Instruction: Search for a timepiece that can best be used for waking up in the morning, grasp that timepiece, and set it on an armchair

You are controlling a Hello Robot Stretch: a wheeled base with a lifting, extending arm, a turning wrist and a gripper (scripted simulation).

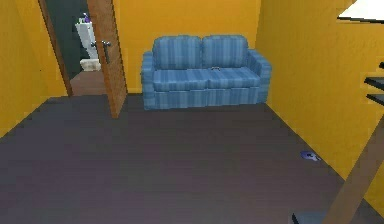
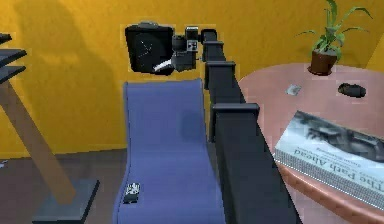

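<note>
One small, dark, boxy timepiece (image 2: 146, 45) hangs held at the gripper (image 2: 164, 63), clear above a blue seat (image 2: 165, 130); how the fingers are set cannot be told. It looks light, rigid and smooth-cased, so it is best gripped across its flat sides, not the face

In the forward view, a sofa (image 1: 205, 70) stands against the far wall. Left of it, a door (image 1: 108, 60) stands ajar, with a white fixture (image 1: 88, 42) in the room behind. A small object (image 1: 309, 156) lies on the floor near the right wall, before a shelf unit (image 1: 372, 85).

In the arm side view, a lounger (image 2: 165, 130) runs out to the wall, with a small item (image 2: 131, 190) near its front left edge. Above its far end a boxy clock (image 2: 148, 45) hangs at the gripper (image 2: 168, 64). Right of the lounger stands a table (image 2: 290, 75): a potted plant (image 2: 325, 45) at its far edge, a book (image 2: 330, 140) at its near edge, and a small dish (image 2: 351, 90) between them.
</note>
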